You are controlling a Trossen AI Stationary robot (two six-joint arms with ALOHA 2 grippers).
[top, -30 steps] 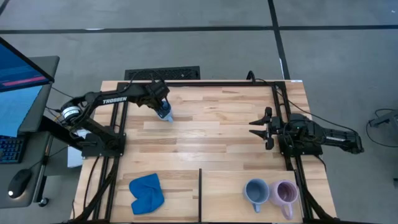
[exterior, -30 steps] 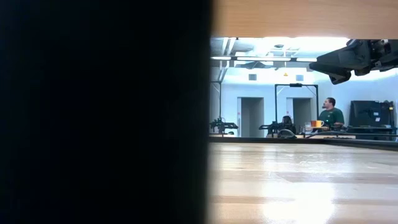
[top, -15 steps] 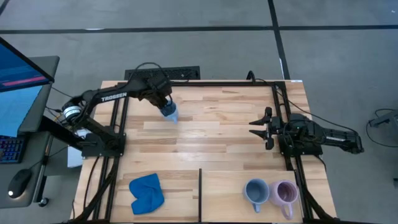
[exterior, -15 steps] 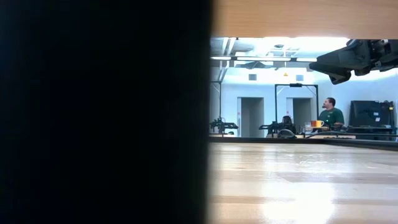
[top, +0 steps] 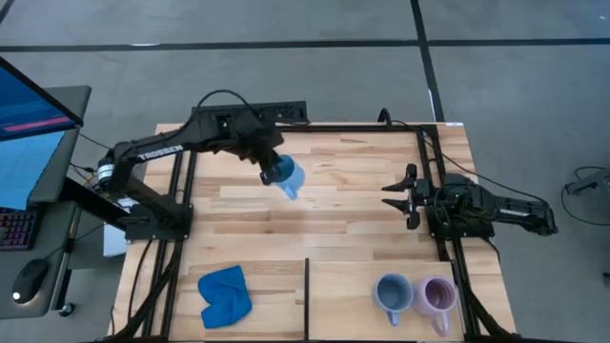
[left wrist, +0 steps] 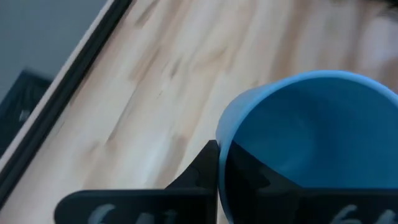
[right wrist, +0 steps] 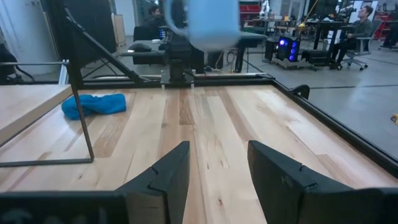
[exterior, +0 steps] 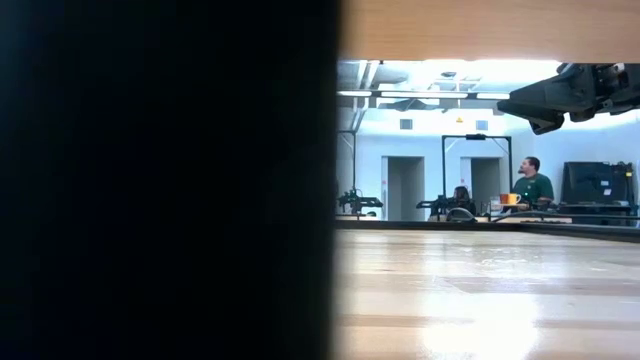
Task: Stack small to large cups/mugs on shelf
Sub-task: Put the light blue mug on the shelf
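Note:
My left gripper (top: 274,171) is shut on the light sky-blue mug (top: 286,177) above the far middle of the table. The mug also shows in the right wrist view (right wrist: 205,22). The grey-blue mug (top: 391,292) and the lilac mug (top: 438,295) stand upright on their bases, side by side, on the shelf (top: 348,278) at the near right. My right gripper (top: 395,195) is open and empty at the right side, its fingers (right wrist: 168,171) pointing toward the table's left. My left gripper holds the sky-blue mug by its wall at the rim (left wrist: 225,144), one finger inside the mug (left wrist: 261,180) and one outside (left wrist: 202,169). The mug is lifted clear of the table and tilted, its open mouth toward the gripper.
A bright blue cloth (top: 225,295) lies at the near left. Black metal rails (top: 307,286) frame the shelf and the table's sides. In the low view a dark mass (exterior: 165,180) blocks the left half; people sit in the room beyond (exterior: 532,180).
My left gripper has carried the sky-blue mug up and toward the table's right, a little toward the near edge. The mug stays in its hold and has tipped further over. My right arm has kept still.

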